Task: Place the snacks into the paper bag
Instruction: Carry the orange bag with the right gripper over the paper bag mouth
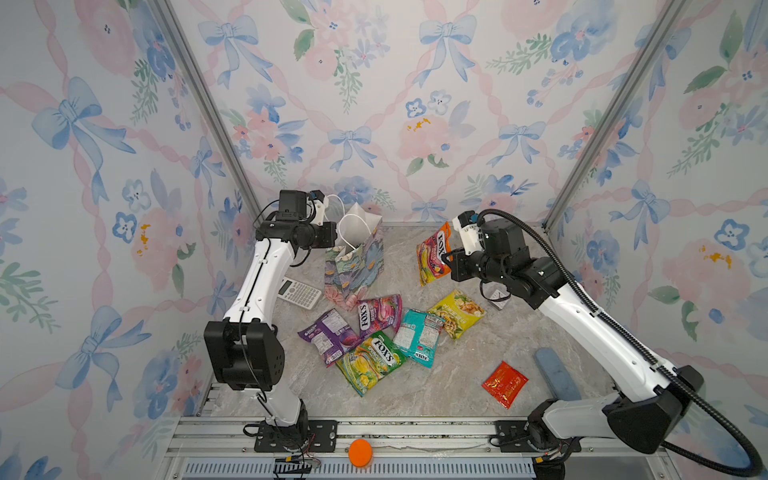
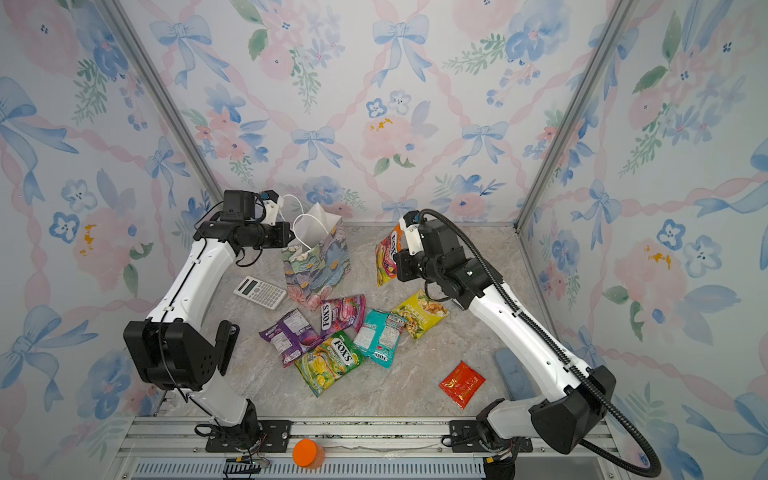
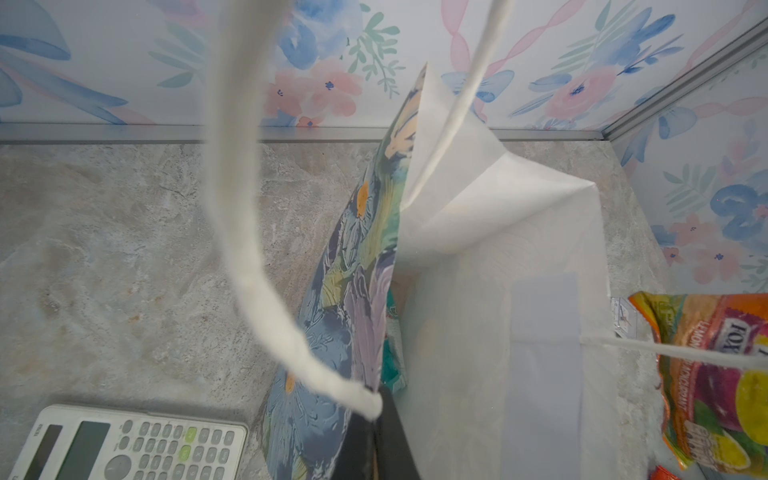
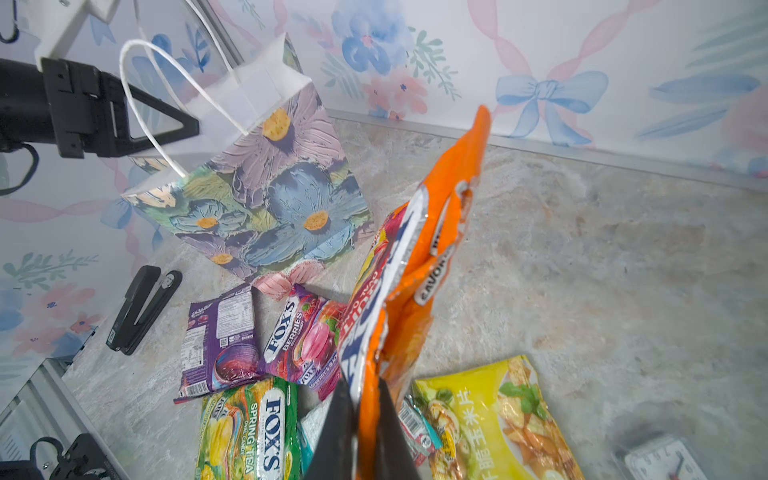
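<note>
While the right gripper (image 4: 360,399) clamps the orange packet (image 4: 453,174) aloft, the paper bag (image 4: 270,195) stands open.
Left gripper (image 3: 380,403) (jaws together) pinches its rim.

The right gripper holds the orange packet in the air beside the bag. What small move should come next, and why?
Probably carry the orange packet sideways until it hangs over the open mouth of the paper bag. The right gripper is shut on it, clear of the table, and the left gripper pinches the bag's rim, keeping the mouth open.

Right hand (image 4: 361,386) pinches orange packet (image 4: 453,199) — paper bag (image 4: 282,199) just beside.
</note>
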`<move>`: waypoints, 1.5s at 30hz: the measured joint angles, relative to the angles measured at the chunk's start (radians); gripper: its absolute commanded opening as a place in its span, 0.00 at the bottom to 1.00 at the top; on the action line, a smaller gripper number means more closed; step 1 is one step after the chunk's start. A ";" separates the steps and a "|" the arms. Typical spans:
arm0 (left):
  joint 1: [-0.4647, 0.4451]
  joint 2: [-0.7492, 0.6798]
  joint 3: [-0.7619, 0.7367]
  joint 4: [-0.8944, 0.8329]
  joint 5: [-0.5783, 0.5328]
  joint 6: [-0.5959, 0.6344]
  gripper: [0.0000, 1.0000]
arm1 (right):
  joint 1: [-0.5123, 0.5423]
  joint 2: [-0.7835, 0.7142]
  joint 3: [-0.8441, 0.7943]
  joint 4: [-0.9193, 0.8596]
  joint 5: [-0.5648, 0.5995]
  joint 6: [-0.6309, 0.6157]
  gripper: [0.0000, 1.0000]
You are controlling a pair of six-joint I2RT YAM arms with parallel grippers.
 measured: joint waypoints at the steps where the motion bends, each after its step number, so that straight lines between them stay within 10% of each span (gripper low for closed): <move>1: -0.001 0.000 0.000 0.000 0.007 0.000 0.00 | -0.004 0.027 0.039 0.003 -0.011 -0.012 0.00; 29: -0.066 -0.015 0.000 -0.001 0.121 0.000 0.00 | 0.008 0.589 0.909 -0.021 -0.154 -0.143 0.00; 45: -0.066 -0.019 0.000 -0.002 0.093 0.001 0.00 | 0.082 0.599 0.804 -0.056 -0.119 -0.188 0.00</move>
